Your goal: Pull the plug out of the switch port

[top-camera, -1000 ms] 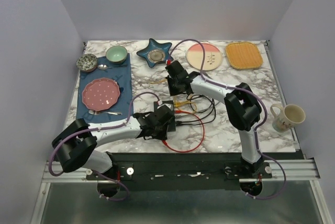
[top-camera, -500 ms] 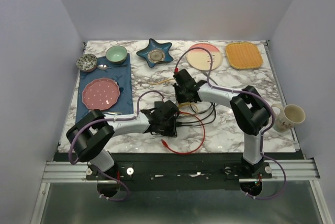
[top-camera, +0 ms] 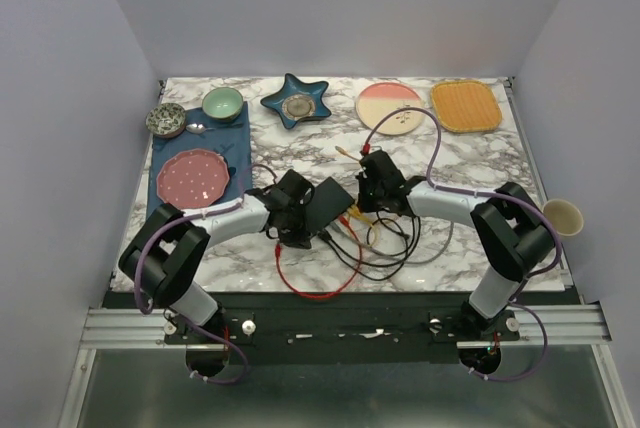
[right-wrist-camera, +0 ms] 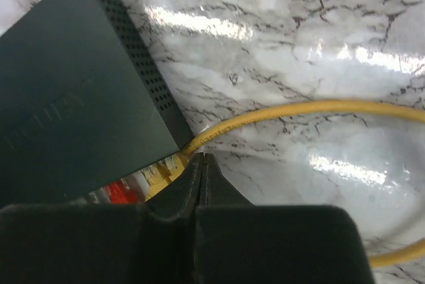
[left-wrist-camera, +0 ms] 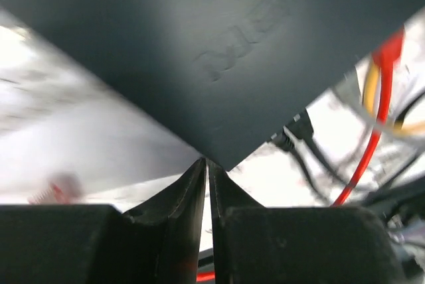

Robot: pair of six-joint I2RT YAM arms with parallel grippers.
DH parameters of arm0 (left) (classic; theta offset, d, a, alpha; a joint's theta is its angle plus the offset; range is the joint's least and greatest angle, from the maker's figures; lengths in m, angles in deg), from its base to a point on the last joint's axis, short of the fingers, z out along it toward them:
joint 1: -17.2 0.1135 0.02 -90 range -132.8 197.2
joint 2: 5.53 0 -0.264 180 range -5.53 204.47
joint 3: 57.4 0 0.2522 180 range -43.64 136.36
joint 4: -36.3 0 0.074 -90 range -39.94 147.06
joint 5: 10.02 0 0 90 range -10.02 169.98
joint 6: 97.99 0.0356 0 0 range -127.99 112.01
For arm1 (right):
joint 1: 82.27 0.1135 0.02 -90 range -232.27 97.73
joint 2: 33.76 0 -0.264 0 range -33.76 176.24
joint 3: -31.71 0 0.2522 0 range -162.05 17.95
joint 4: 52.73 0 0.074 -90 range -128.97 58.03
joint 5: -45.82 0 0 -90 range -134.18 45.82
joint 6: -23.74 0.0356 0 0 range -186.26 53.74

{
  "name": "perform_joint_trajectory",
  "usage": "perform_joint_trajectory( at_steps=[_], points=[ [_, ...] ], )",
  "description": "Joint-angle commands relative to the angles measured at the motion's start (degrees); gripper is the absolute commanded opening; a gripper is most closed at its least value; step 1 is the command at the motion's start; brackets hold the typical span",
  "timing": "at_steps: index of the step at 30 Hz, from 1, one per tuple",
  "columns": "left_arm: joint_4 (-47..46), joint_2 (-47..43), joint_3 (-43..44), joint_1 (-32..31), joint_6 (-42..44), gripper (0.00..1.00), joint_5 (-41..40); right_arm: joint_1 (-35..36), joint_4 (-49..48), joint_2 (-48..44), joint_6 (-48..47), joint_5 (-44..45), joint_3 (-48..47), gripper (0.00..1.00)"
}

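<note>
Left gripper (left-wrist-camera: 206, 164) clenched, fingertips pressed together with only a hairline seam between them, tips right at the near corner of the switch (left-wrist-camera: 199, 52), whose flat black top fills the upper part of the left wrist view. Right gripper (right-wrist-camera: 201, 159) likewise clenched, nothing visibly between its tips, poised just off the switch's (right-wrist-camera: 66, 111) corner where the yellow cable (right-wrist-camera: 299, 108) meets the socket edge; whether the tips touch that cable, cannot tell. Seen from above: marble table (top-camera: 470, 163) carrying the whole scene, left gripper (top-camera: 297, 216) on the switch's (top-camera: 330, 198) left side, right gripper (top-camera: 366, 194) on its right, switch lying between both near the table's middle, turned at an angle. Next in size, the black cables (top-camera: 385, 248) and red cable (top-camera: 310, 283) looping on the marble in front of the switch. Smallest, the yellow plug (right-wrist-camera: 165, 166) and a red plug (right-wrist-camera: 118, 192) sitting at the socket edge, close beside the right fingertips.
</note>
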Motion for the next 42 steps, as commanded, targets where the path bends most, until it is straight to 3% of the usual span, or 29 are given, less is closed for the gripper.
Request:
perform_joint_trajectory(
  at_steps=[1, 9, 14, 17, 21, 26, 30, 35, 42],
  points=[
    [2.9, 7.0, 7.5, 1.8, 3.7, 0.22, -15.2, 3.8, 7.0, -0.9, 4.1, -14.4, 3.5, 0.05],
    [6.9, 16.0, 23.0, 3.8, 6.8, 0.22, -15.9, 4.4, 6.3, 0.5, 6.0, -15.3, -0.2, 0.05],
    [7.2, 17.3, 25.1, 5.5, 7.7, 0.21, -15.2, 3.9, 9.2, 1.0, 5.4, -11.9, -3.6, 0.05],
    [7.1, 14.0, 23.1, 5.5, 7.6, 0.21, -16.9, 3.1, 10.8, -2.8, 6.0, -5.2, -2.4, 0.05],
    [4.2, 2.4, 14.9, 5.5, 6.1, 0.26, -20.9, 2.6, 11.2, -11.8, 5.1, 2.9, 1.0, 0.11],
    [1.2, -4.9, 7.9, 5.5, 4.2, 0.30, -18.9, 2.7, 10.3, -14.7, 1.1, -6.9, 1.8, 0.17],
    [0.6, -4.3, 4.2, 5.5, 3.6, 0.30, -16.7, 3.3, 10.5, -12.8, 2.2, -5.4, 4.0, 0.25],
    [-2.5, -3.1, 0.7, 5.4, 3.0, 0.30, -13.3, 3.3, 12.1, -11.6, 1.7, -0.7, 6.0, 0.52],
    [-6.9, 2.9, -0.7, 4.4, 1.8, 0.29, -8.3, 3.3, 11.9, -8.0, 1.3, -1.4, 4.9, 0.52]
  ],
)
